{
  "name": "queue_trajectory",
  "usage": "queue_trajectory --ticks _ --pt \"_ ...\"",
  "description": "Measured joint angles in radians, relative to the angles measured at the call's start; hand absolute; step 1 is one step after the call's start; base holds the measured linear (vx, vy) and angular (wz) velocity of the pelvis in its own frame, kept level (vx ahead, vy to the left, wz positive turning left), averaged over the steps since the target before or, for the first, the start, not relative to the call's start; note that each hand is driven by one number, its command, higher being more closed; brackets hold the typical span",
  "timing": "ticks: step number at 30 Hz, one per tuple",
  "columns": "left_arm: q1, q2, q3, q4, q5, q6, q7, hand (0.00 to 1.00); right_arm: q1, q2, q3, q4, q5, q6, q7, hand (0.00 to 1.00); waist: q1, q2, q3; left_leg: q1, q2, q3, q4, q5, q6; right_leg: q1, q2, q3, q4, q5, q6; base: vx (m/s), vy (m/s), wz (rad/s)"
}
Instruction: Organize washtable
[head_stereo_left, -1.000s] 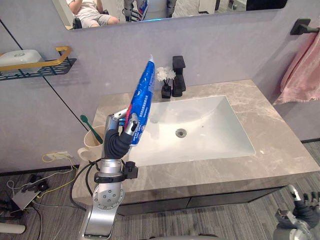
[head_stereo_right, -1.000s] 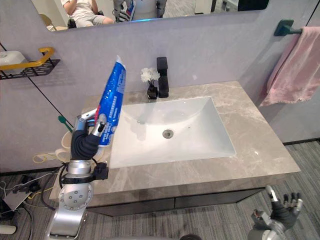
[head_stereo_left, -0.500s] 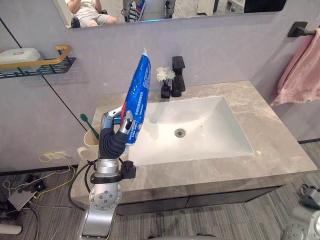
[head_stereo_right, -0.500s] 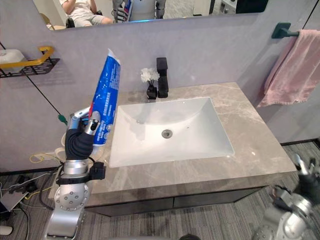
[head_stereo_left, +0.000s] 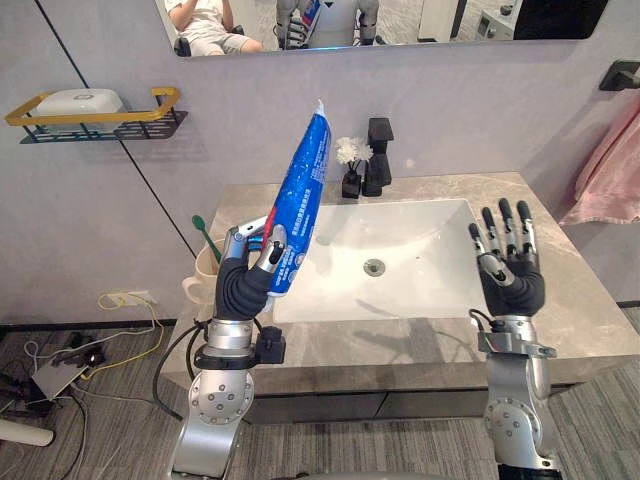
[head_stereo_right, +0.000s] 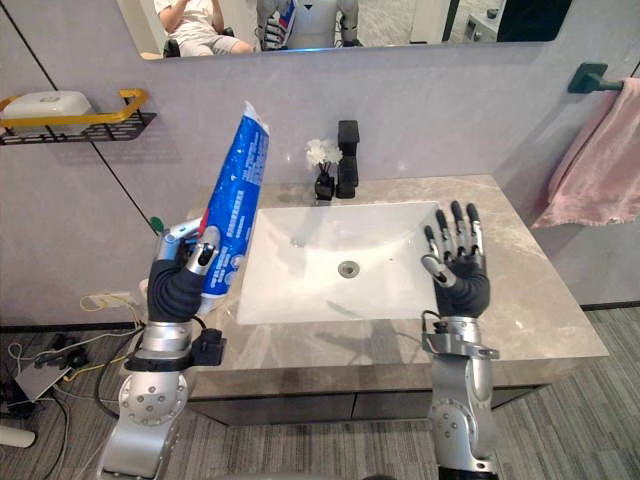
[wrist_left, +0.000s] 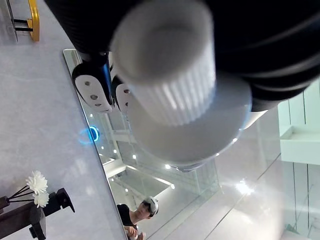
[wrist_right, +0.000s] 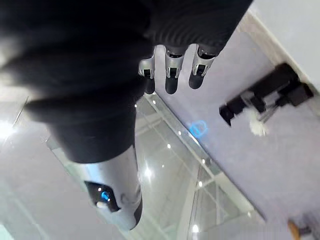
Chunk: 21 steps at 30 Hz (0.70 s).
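Observation:
My left hand (head_stereo_left: 243, 283) is shut on a big blue toothpaste tube (head_stereo_left: 300, 203), held upright and leaning right, over the left end of the marble washtable (head_stereo_left: 560, 290). The tube's white ribbed cap (wrist_left: 170, 85) looms close in the left wrist view. A beige cup (head_stereo_left: 205, 277) with a green toothbrush (head_stereo_left: 203, 232) stands just behind that hand. My right hand (head_stereo_left: 510, 262) is raised upright in front of the sink's right side, open with straight fingers (wrist_right: 170, 75) and holding nothing.
A white sink (head_stereo_left: 395, 250) is set in the top, with a black faucet (head_stereo_left: 378, 170) and a small vase of white flowers (head_stereo_left: 349, 168) behind it. A wall shelf (head_stereo_left: 100, 115) with a gold rail holds a soap dish at left. A pink towel (head_stereo_left: 612, 170) hangs at right.
The camera has shifted, so the whole scene sits further right. My right hand has risen from low at the lower right to chest height, fingers spread. The left hand still holds the tube.

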Motion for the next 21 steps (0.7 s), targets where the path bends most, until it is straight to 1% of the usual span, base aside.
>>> queue_trajectory --ticks 1,4,6,9,12,15,21 --pt "-0.005 0.0 -0.015 0.007 0.0 0.0 0.0 1.0 -0.025 0.001 0.044 0.0 0.027 0.013 0.011 0.0 0.003 -0.001 -0.001 0.004 0.0 -0.001 -0.007 0.005 0.0 0.001 0.0 -0.001 0.0 0.0 0.0 -0.04 -0.016 0.05" --pt "-0.049 0.0 -0.044 0.051 0.0 0.003 -0.001 1.0 -0.065 0.002 0.129 0.005 0.076 0.021 0.031 0.0 0.019 -0.005 -0.005 0.012 -0.003 -0.013 -0.042 0.03 -0.001 0.0 0.0 -0.017 0.0 0.001 -0.001 -0.04 -0.026 0.12" --pt "-0.067 -0.001 -0.052 0.071 0.0 0.011 0.0 1.0 -0.092 0.004 0.178 0.025 0.112 0.035 0.045 0.0 0.022 -0.007 -0.006 0.022 -0.003 -0.018 -0.067 0.045 -0.001 0.0 0.0 -0.023 0.0 0.001 -0.001 -0.03 -0.019 0.1" --pt "-0.067 0.0 -0.055 0.086 0.001 0.018 0.003 1.0 -0.111 0.007 0.244 0.029 0.158 0.05 0.047 0.0 0.023 -0.008 -0.007 0.022 -0.006 -0.021 -0.069 0.048 0.0 0.001 -0.001 -0.025 0.0 0.001 -0.002 -0.03 -0.015 0.03" --pt "-0.079 0.0 -0.08 0.109 0.001 0.022 0.006 1.0 -0.131 0.007 0.297 0.036 0.201 0.053 0.049 0.0 0.023 -0.009 -0.012 0.029 -0.008 -0.025 -0.088 0.063 0.002 0.0 -0.003 -0.028 0.0 0.002 -0.002 -0.02 -0.009 0.03" --pt "-0.09 0.0 -0.1 0.119 0.001 0.028 0.005 1.0 -0.151 0.007 0.335 0.062 0.218 0.055 0.048 0.0 0.021 -0.01 -0.017 0.03 -0.012 -0.025 -0.088 0.064 0.003 0.0 -0.006 -0.028 0.0 0.002 -0.002 -0.03 -0.009 0.02" --pt "-0.108 0.0 -0.104 0.133 0.001 0.029 0.007 1.0 -0.169 0.007 0.367 0.071 0.243 0.054 0.044 0.0 0.02 -0.011 -0.023 0.032 -0.013 -0.031 -0.088 0.067 0.003 -0.001 -0.007 -0.034 0.0 0.001 -0.002 -0.03 -0.015 0.02"
